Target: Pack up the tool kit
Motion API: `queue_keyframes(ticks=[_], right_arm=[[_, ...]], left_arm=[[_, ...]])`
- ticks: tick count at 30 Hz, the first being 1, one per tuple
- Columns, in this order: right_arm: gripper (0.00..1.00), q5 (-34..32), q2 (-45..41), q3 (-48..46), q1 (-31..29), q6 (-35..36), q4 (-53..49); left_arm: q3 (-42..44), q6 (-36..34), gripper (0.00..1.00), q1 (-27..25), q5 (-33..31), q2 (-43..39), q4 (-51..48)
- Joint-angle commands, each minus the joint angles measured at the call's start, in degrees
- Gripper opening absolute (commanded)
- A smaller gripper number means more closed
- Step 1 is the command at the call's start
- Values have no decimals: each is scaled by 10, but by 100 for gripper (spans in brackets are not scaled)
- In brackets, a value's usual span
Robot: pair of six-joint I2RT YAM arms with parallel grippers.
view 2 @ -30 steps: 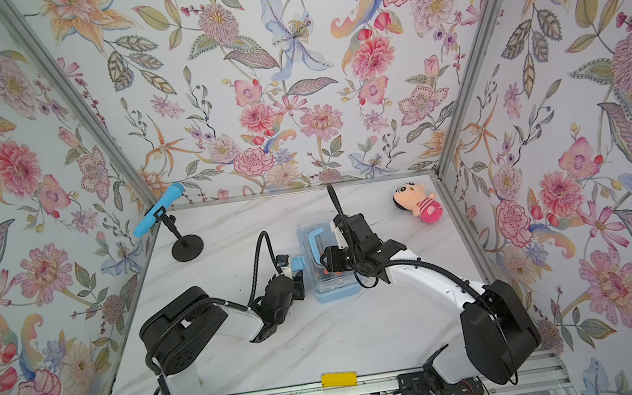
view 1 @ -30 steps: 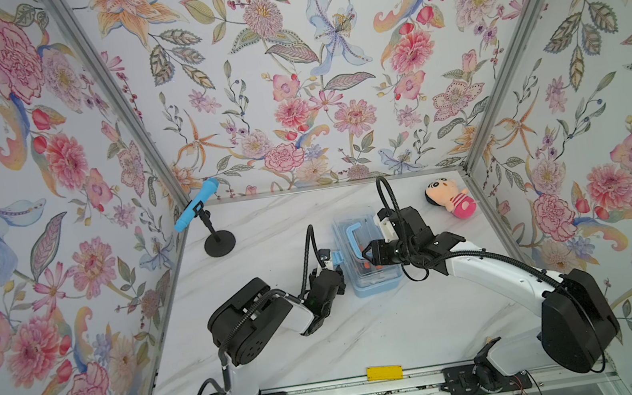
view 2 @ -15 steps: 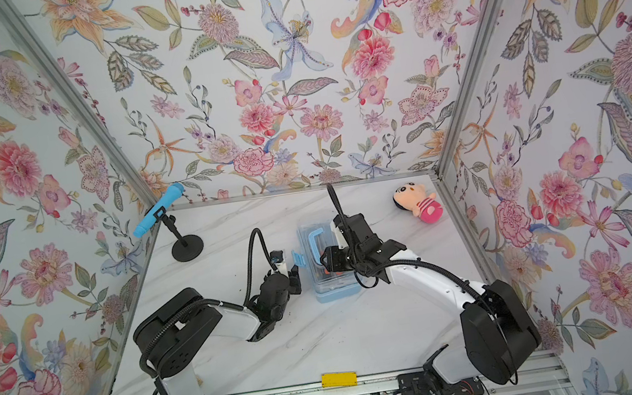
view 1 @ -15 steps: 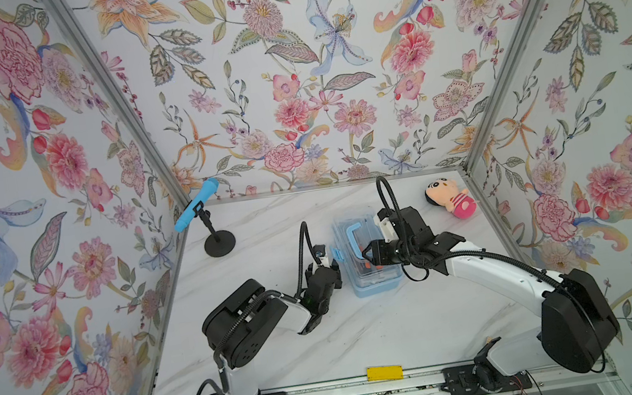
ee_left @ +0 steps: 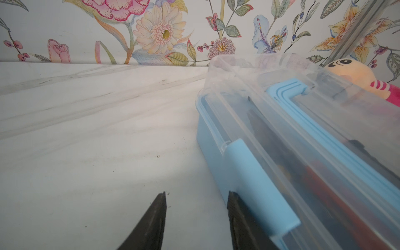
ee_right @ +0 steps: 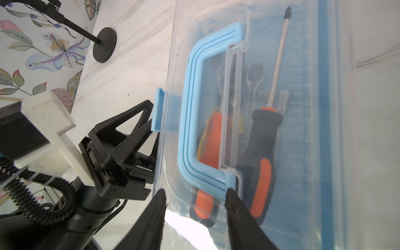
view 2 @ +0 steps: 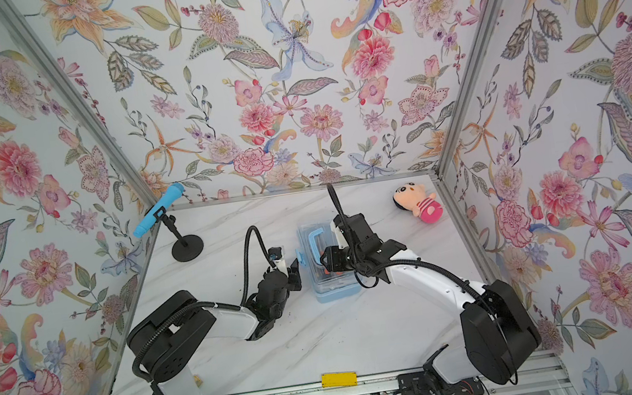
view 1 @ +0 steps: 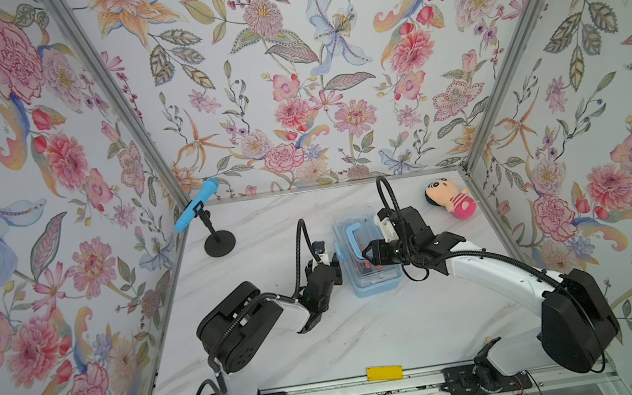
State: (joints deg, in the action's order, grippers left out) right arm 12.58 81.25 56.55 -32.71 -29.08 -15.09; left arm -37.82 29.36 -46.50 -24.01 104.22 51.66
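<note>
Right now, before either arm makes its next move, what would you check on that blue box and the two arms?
1. Tools inside the tool box: ok, a screwdriver shows through the lid.
2. Lid down over the box: ok.
3. Latch snapped shut: cannot tell.
4. Left fingers at the latch: ok, open, one beside it.
5. Right fingers above the lid near the handle: ok, open, holding nothing.
6. Doll and microphone apart from the box: ok.
</note>
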Motion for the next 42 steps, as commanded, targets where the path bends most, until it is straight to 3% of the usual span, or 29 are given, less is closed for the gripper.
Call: queue_keyframes(ticks=[1,19,42], right_arm=[[47,1,5,-13,1,5,-8],[47,7,6,-20,3,5,-5],[46,10,5,-42,3,1,7]], left_arm=[[-14,6,50,3,10,-14,0],[-9,101,49,6,71,-7,42],[-14,157,42,5,114,26,88]])
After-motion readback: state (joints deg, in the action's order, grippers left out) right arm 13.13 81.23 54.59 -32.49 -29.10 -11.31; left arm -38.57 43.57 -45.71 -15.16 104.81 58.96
